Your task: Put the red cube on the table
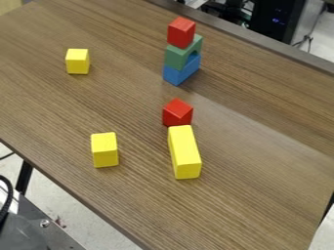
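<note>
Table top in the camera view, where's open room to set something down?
The widest bare patch of the table lies between the long yellow block and the right edge. Another separates the far yellow cube and near yellow cube. Mid-table is crowded: the lower red cube nearly meets the long block.

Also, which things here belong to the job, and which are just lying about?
Job:
- red cube on top of the stack, likely the one meant
- green arch block under it
- blue block at the bottom
- brown wood-grain table, the destination

Lying about:
- second red block, already on the table
- long yellow block
- far yellow block
- near yellow block
</note>
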Controlling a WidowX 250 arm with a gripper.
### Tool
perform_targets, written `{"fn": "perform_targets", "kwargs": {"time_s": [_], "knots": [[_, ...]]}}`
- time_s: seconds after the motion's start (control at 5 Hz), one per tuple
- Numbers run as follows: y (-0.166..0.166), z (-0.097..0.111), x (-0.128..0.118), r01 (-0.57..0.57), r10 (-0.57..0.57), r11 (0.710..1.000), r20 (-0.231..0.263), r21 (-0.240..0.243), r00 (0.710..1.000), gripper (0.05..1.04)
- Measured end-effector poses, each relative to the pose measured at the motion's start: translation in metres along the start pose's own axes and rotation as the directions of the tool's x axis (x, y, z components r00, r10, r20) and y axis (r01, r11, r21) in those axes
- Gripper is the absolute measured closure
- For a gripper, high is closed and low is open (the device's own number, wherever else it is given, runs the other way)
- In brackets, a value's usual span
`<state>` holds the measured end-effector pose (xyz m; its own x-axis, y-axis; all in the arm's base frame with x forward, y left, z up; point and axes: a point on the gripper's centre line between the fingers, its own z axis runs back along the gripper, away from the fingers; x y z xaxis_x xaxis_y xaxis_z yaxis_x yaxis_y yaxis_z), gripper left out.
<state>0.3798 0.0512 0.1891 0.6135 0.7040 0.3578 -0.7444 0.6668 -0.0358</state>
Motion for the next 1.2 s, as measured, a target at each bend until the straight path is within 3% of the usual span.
{"fn": "perform_targets", "kwargs": {"time_s": [0.2,0.4,0.8,1.0,1.2], "knots": [[0.000,-0.012,-0.006,0.015,-0.014,1.000,-0.032,0.027,0.999,0.083],[-0.001,-0.023,-0.010,0.122,-0.115,0.990,-0.100,0.071,0.988,0.083],[-0.006,-0.031,-0.008,0.326,-0.309,0.942,-0.185,0.074,0.933,0.083],[-0.002,-0.036,-0.026,0.363,-0.334,0.928,-0.244,0.084,0.910,0.083],[-0.001,-0.038,-0.031,0.385,-0.356,0.921,-0.267,0.063,0.896,0.083]]}}
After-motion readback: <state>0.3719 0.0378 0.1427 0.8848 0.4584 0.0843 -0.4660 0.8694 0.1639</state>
